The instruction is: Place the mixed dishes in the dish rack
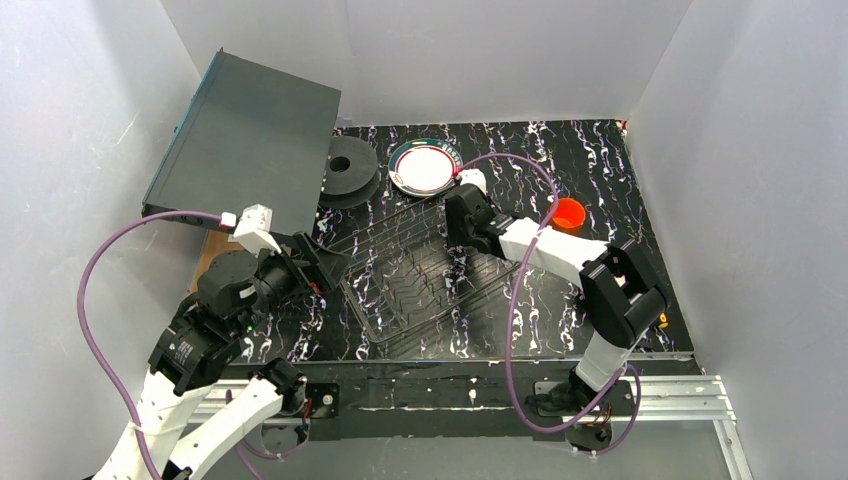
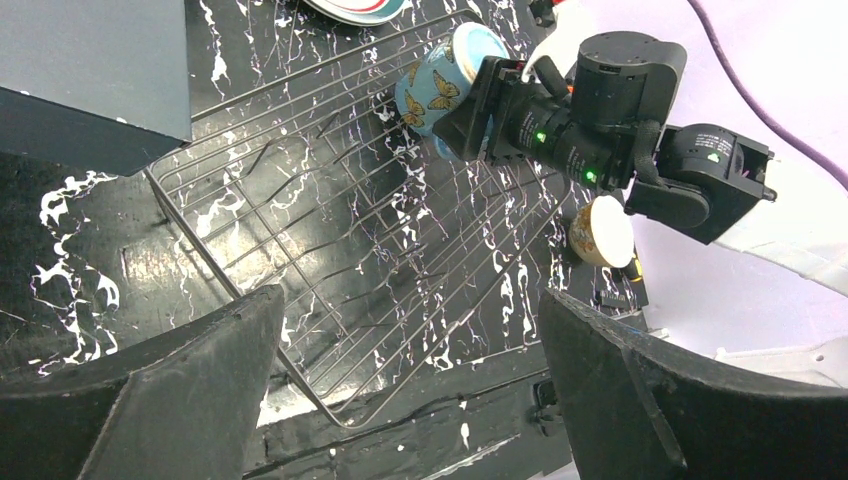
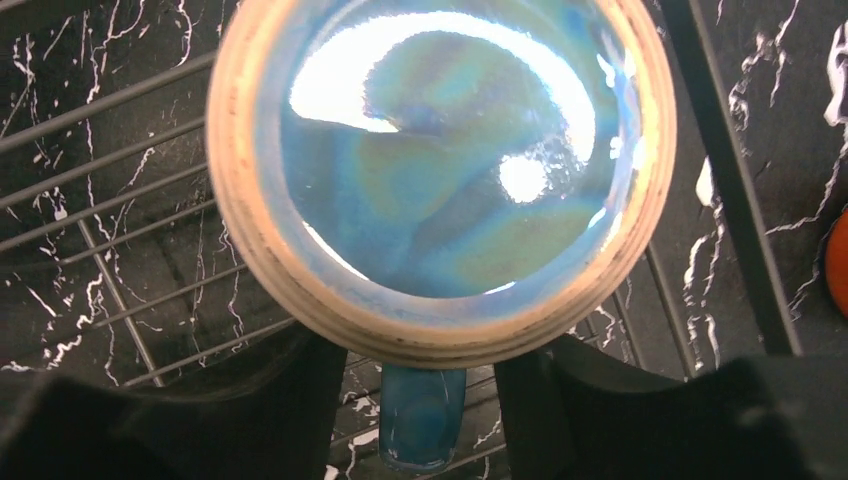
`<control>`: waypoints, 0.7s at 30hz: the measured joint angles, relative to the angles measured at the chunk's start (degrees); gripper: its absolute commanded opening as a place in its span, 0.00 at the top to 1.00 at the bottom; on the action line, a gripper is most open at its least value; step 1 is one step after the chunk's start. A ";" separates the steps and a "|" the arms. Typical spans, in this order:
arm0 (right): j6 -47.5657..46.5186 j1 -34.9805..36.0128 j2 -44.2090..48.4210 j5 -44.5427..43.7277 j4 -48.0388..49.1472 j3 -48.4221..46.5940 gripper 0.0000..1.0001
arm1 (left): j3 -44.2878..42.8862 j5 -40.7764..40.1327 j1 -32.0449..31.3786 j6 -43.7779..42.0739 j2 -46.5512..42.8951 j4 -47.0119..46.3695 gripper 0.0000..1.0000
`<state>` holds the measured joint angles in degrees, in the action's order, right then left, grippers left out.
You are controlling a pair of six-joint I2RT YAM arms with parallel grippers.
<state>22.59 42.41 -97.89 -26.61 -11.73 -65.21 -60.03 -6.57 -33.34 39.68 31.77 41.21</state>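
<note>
From above, the dish rack [image 1: 420,285] sits mid-table with the right arm [image 1: 545,250] reached over its far half, and the left gripper [image 1: 325,265] hovers at the rack's left corner. The left wrist view shows that claw spread wide on nothing, and the blue mug [image 2: 435,85] lying tilted over the rack's far wires at the right gripper [image 2: 470,110]. On the right wrist, the fingers flank the mug's handle [image 3: 420,430] with a sliver of gap each side (let go, I judge); back out straight, without clipping the handle.
</note>
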 measured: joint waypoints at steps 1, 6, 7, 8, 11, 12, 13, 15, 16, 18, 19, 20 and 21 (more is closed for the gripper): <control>0.00 0.00 0.02 0.09 -0.35 -0.35 0.27 | 0.00 0.00 0.00 0.00 0.00 -0.02 0.02; -0.46 0.02 1.27 0.90 -2.80 -2.14 0.21 | 0.02 0.50 0.00 0.00 0.02 -0.37 0.02; -0.57 0.04 1.81 1.18 -3.52 -2.49 0.21 | 0.02 0.61 0.00 -0.02 0.02 -0.50 0.02; -0.72 0.04 2.60 1.49 -4.48 -2.97 0.20 | 0.02 0.66 0.00 -0.02 0.02 -0.55 0.02; -1.95 0.09 6.34 2.54 -6.62 -4.59 0.15 | 0.09 0.87 0.00 -0.02 0.07 -0.79 0.02; -2.47 0.09 7.85 2.75 -7.08 -5.07 0.14 | 0.09 1.07 0.00 -0.07 0.07 -0.85 0.02; -3.34 0.09 9.53 2.73 -7.61 -5.60 0.12 | 0.09 1.11 0.00 -0.09 0.11 -0.87 0.02; -5.16 0.09 13.60 2.19 -8.35 -6.93 0.09 | 0.09 1.27 0.00 -0.33 0.15 -0.85 0.02; -6.03 0.09 15.17 1.70 -8.41 -7.54 0.06 | 0.09 1.27 0.00 -0.48 0.17 -0.85 0.02; -8.13 0.02 18.80 0.13 -7.96 -8.55 0.02 | 0.09 1.27 0.00 -0.76 0.24 -0.83 0.02; -9.53 -0.17 21.11 -0.79 -7.41 -8.59 0.02 | 0.09 1.27 0.00 -0.94 0.31 -0.83 0.02; -10.45 -0.48 22.77 -1.53 -7.17 -8.57 0.02 | 0.09 1.27 0.00 -1.16 0.37 -0.81 0.02; -11.82 -1.01 24.52 -2.49 -6.49 -8.41 0.02 | 0.07 1.27 0.00 -1.36 0.46 -0.79 0.02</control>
<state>10.76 41.41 -73.36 -29.10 -18.22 -73.63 -59.96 -5.30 -33.34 38.33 32.23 40.42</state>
